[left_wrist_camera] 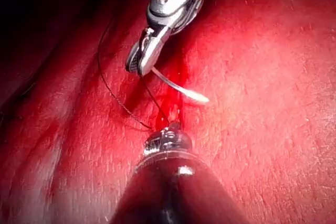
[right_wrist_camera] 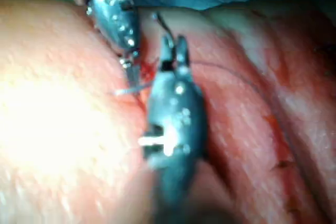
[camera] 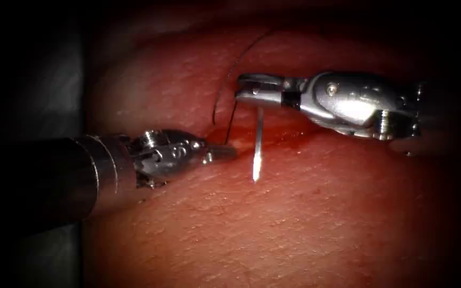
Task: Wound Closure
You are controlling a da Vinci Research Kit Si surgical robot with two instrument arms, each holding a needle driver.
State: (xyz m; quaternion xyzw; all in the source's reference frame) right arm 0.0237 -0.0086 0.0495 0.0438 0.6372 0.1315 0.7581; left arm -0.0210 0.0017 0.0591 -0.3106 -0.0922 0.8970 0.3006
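My right tool [camera: 245, 88] comes in from the right, its jaws shut on the curved needle [camera: 257, 144] near its tail end. The needle hangs free above the tissue [camera: 305, 213], its bright tip pointing down, in front of the cut [camera: 289, 137]. Dark thread [camera: 232, 120] runs from the right jaws down to the cut's left end. My left tool [camera: 224, 152] lies low on the left, jaws shut, their tip where the thread meets the tissue; whether they pinch the thread I cannot tell. The left wrist view shows the needle [left_wrist_camera: 178, 88] under the right tool [left_wrist_camera: 140, 61].
A second strand of thread [camera: 230, 69] arcs up and away over the far tissue. Red fluid [camera: 273, 133] wets the cut. Left of the tissue lies a dark grey surface [camera: 44, 96]. In the right wrist view the left tool [right_wrist_camera: 113, 14] sits close beside the right jaws [right_wrist_camera: 173, 45].
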